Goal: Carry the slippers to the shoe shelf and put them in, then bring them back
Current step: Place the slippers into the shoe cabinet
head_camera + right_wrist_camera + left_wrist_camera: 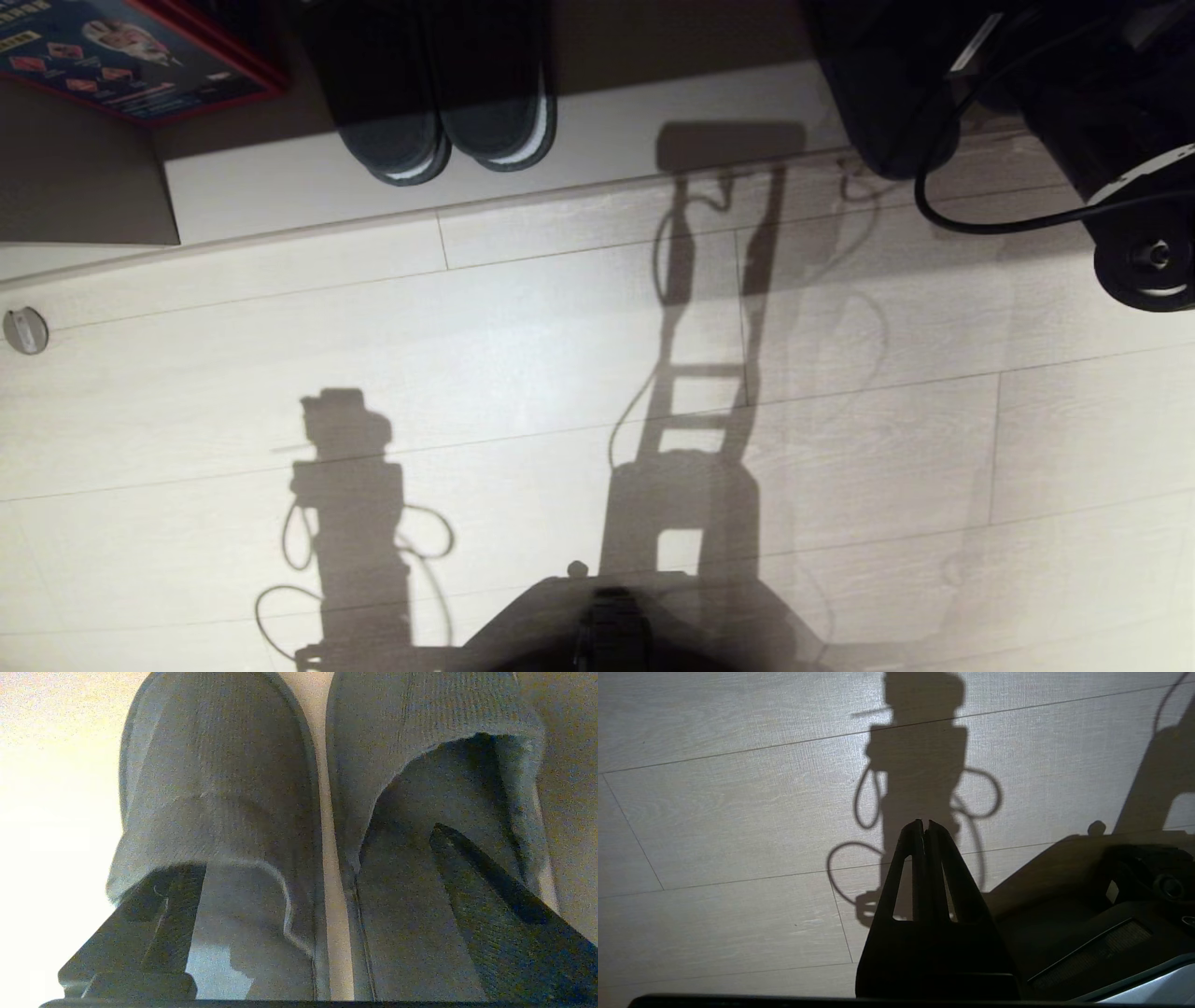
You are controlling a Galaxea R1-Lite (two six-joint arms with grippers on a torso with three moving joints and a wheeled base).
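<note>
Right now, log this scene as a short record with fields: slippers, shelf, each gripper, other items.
slippers: grey-blue pair side by side, toes pointing away from the right wrist camera
right gripper: open, one finger inside each slipper's opening
left gripper: shut, empty, hanging over bare floor
shoe shelf: pale board at the top of the head view
other items: darker slippers with white sole edges on the shelf board; red-edged box beside them

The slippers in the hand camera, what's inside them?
One finger of the open right gripper is inside each of the slippers. One fingertip hides under the toe cover; the other finger shows. The toe ends are covered.
</note>
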